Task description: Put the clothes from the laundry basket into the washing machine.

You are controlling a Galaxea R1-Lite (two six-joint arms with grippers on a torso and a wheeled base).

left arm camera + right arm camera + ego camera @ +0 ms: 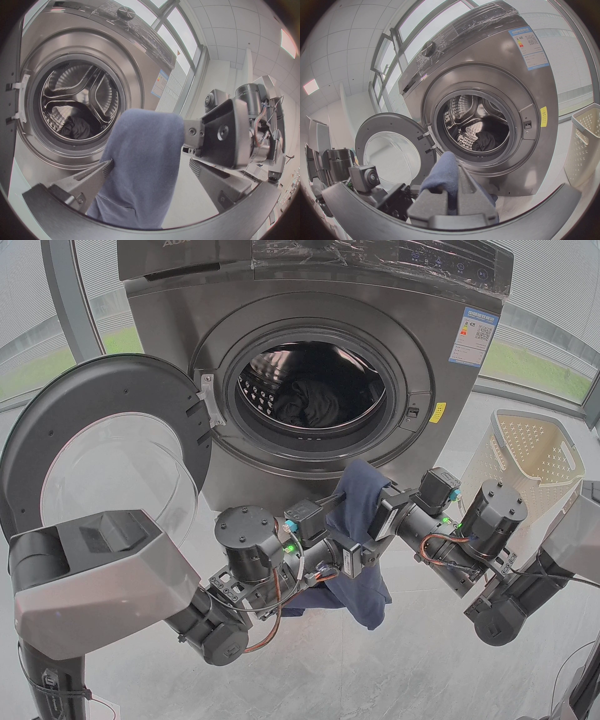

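Pinching a fold of the navy garment [359, 496] between its two pads, the right gripper [453, 184] has its jaws drawn narrow with only the cloth between them. From that pinch the fabric rises in a rounded hump just above the jaws, then drapes down below them in a long loose tail that hangs over the pale floor [387, 665]. Facing it from the other side, the left gripper [151, 165] has its jaws spread wide with the hanging cloth between them; one fingertip touches the garment's edge, while the other finger stands apart from the cloth. The two grippers sit close together, nearly nose to nose, with the garment between. Just ahead of both pairs of jaws and a little above them is the washing machine [400, 334], its round drum [312, 390] open and a black garment [309, 404] lying in the bottom of it. Out to the left jaws' outer side the door [81, 402] is swung fully open. Off to the right jaws' outer side, near the machine's front corner, stands the cream perforated laundry basket [531, 446], upright on the floor.
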